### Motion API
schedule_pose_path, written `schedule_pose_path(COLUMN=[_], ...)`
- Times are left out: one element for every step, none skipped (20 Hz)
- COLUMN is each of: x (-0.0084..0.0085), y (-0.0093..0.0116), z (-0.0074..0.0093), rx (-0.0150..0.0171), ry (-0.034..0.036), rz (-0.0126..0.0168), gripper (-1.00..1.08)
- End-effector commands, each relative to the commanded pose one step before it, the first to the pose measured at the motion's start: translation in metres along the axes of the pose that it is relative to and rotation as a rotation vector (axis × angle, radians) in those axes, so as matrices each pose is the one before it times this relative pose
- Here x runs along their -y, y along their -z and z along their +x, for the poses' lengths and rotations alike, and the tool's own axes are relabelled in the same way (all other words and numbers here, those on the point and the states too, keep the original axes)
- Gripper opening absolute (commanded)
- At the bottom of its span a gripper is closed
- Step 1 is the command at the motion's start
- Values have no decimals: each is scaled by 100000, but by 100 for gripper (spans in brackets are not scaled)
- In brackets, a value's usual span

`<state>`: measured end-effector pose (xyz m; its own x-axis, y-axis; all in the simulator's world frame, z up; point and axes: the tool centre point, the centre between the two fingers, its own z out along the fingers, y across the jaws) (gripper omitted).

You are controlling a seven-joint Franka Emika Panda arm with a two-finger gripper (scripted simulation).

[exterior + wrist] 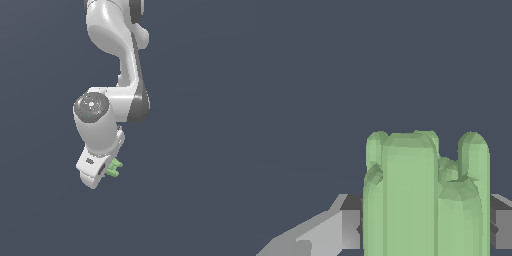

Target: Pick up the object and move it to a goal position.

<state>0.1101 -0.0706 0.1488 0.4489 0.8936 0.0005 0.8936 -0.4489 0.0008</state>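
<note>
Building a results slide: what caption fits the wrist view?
Wrist view: light-green barred piece at the bottom of the frame, held between the claw's grey fingers.

The white arm (117,47) comes down from the top centre of the exterior view, bends at a dark-grey elbow joint, and ends in a rounded wrist just left of centre. Below it the gripper (111,169) tilts toward the lower centre of the frame. In the wrist view its grey fingers (351,227) sit along the bottom edge, closed on the light-green object (426,200).

Overhead exterior; close wrist view (object (115,168) shared)
</note>
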Motion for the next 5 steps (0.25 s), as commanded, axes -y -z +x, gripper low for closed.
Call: schedule_pose_path(x=[-436, -93, -54, -19, 6], y=[403, 66, 27, -7, -22], z=[-384, -66, -21, 12, 30], rx=[5, 0, 0, 39, 0], ry=[174, 0, 0, -21, 0], rz=[106, 0, 0, -20, 0], gripper=[-100, -100, -100, -100, -100])
